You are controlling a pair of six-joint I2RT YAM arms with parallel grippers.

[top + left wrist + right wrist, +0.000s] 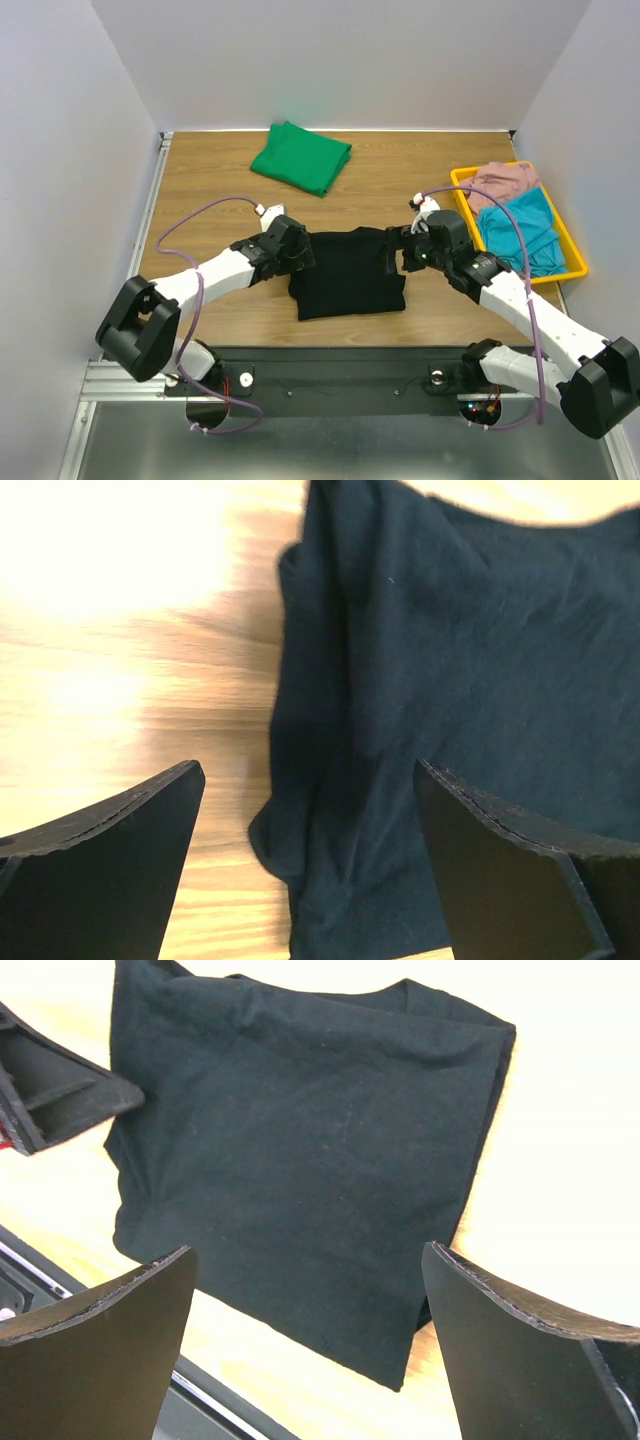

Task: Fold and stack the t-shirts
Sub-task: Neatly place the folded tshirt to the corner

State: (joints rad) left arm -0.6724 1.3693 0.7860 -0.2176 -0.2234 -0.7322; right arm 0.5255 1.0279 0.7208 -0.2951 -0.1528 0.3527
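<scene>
The black t-shirt (348,273) lies folded into a rough rectangle on the wooden table near the front edge; its print and tag are hidden. It also shows in the left wrist view (460,700) and the right wrist view (310,1150). My left gripper (298,252) is open over the shirt's left edge, holding nothing (310,820). My right gripper (400,250) is open above the shirt's right edge, also empty (308,1290). The green t-shirt (301,157) lies folded at the back of the table, apart from both grippers.
A yellow bin (567,238) at the right holds pink and teal cloth. The table's front edge (350,345) runs just below the black shirt, with a black rail in front of it. White walls enclose the table.
</scene>
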